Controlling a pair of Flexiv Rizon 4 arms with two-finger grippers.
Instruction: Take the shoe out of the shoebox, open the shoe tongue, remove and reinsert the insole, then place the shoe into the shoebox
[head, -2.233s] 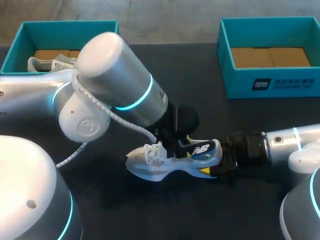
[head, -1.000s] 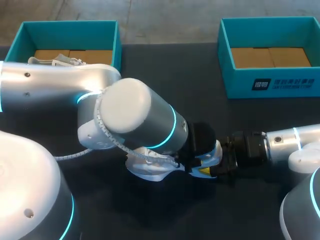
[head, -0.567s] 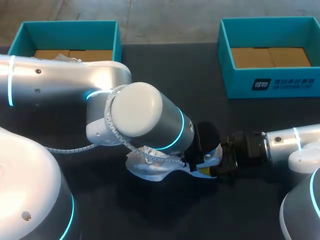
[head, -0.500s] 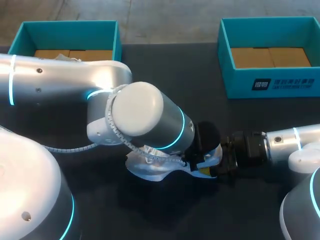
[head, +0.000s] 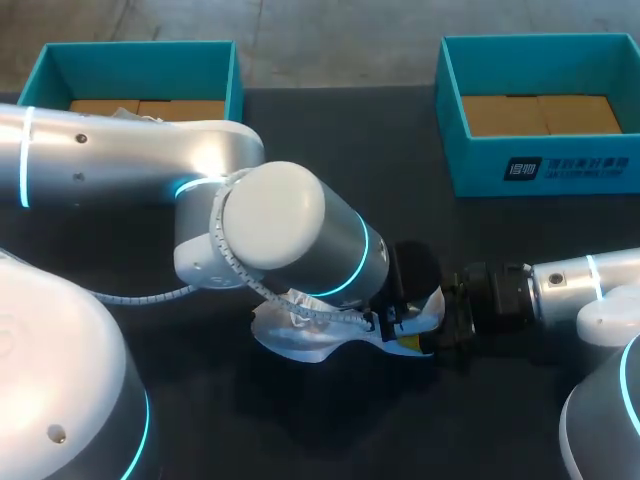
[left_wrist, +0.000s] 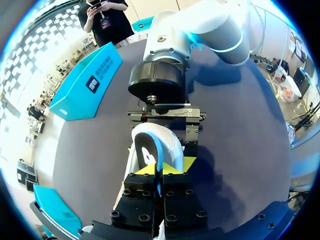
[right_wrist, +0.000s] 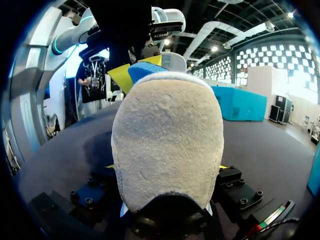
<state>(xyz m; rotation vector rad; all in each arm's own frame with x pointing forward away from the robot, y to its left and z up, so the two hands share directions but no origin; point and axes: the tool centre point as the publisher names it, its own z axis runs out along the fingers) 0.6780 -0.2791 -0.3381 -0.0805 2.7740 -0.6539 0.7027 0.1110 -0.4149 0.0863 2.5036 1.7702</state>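
Shoe (head: 300, 342) out on table (head: 300, 430), centre frame. Right gripper (head: 442, 326) clamps heel, left gripper (head: 395, 322) pinches collar; insole work and reboxing likely remain.

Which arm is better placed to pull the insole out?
Likely left: the left gripper is shut on a blue edge, apparently the insole, in the shoe; the right gripper clamps the heel.

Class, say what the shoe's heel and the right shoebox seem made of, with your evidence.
The heel of the shoe looks like pale suede or felt: matte, with a fuzzy nap. The shoebox is probably card: smooth teal walls, plain brown floor with a seam.
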